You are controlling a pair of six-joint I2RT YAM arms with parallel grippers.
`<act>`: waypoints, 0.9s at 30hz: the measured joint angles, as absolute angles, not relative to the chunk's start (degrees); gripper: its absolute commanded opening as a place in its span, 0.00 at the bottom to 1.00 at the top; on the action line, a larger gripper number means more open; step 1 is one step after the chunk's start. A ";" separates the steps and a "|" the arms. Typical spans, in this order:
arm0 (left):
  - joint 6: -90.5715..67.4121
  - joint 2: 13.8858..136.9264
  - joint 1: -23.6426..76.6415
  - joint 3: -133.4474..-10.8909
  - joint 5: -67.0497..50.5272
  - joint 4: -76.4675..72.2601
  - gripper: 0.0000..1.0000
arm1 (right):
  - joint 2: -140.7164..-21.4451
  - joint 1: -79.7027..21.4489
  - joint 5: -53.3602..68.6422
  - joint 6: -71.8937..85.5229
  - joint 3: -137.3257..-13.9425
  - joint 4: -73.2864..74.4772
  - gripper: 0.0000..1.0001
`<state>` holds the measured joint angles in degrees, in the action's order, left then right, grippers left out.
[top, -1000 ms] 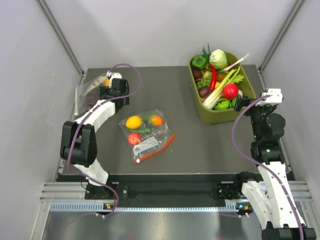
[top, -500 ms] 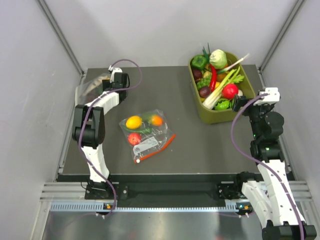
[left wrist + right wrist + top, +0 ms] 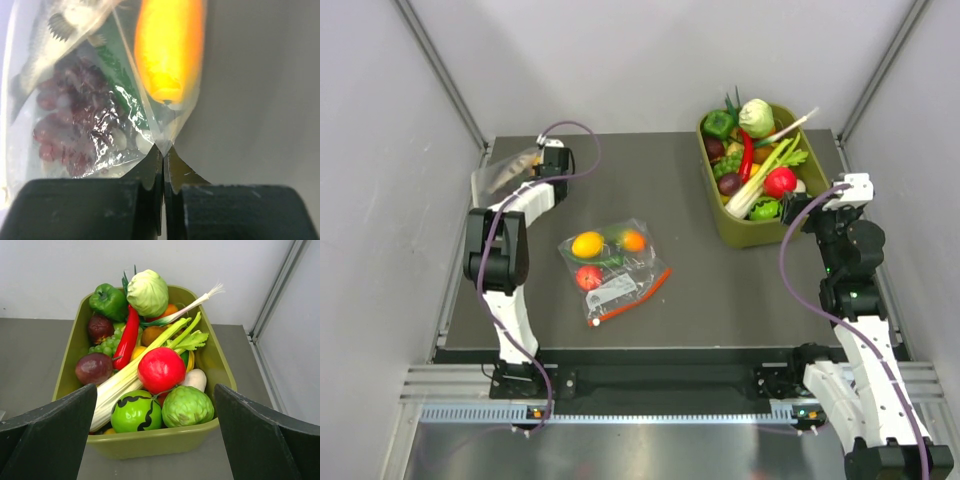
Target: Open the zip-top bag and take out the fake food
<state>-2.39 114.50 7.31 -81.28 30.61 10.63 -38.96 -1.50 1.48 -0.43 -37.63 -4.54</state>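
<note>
**Though a corner is pinched, nothing is out**

From above, the zip-top bag (image 3: 497,177) is seen at the tips of the left end effector (image 3: 534,165). Left wrist: its corner is clamped, fake food (image 3: 170,50) enclosed ahead. Right wrist: the right end effector (image 3: 156,407) gapes empty before a green bin (image 3: 150,446). Opening and removal are judged outstanding.

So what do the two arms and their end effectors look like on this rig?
The left arm and right arm both have white shells with black joint housings. A purple cable loops along each. The left end effector has matte black fingers that taper to thin tips. The right end effector has broad, black, wedge-shaped ones. No markings are legible.
</note>
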 measured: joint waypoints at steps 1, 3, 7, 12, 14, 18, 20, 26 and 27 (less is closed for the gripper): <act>-2.74 114.06 7.31 -81.28 29.21 11.16 0.00 | -38.96 -1.50 1.56 -0.43 -37.63 -4.54 1.00; -3.29 112.33 7.31 -81.28 26.35 12.34 0.00 | -38.96 -1.50 1.72 -0.43 -37.63 -4.51 1.00; -4.89 106.19 7.31 -81.28 19.99 14.20 0.00 | -39.09 -1.50 2.79 -0.45 -37.63 -4.49 1.00; -7.05 96.53 7.53 -81.28 11.99 15.16 0.00 | -40.47 -1.52 6.24 -0.47 -38.76 -3.70 1.00; -7.99 92.90 7.79 -81.28 8.56 15.27 0.00 | -41.71 -1.65 7.88 -0.49 -39.77 -3.36 1.00; -11.14 87.29 8.93 -81.19 0.43 15.49 0.00 | -45.65 -4.71 10.20 -0.69 -42.89 -1.96 1.00; -13.58 84.62 10.11 -80.66 -3.38 15.05 0.00 | -47.68 -8.23 10.44 -1.15 -44.14 -1.58 1.00; -21.74 78.11 14.09 -77.54 -9.50 11.55 0.00 | -51.44 -21.04 10.15 -1.43 -45.08 -2.46 1.00; -23.33 77.14 14.61 -76.77 -9.87 10.52 0.00 | -51.92 -23.03 10.17 -1.26 -45.01 -3.20 0.99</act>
<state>-23.33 77.14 14.61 -76.77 -9.87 10.52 -51.92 -23.03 10.17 -1.26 -45.01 -3.20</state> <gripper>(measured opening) 0.012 0.996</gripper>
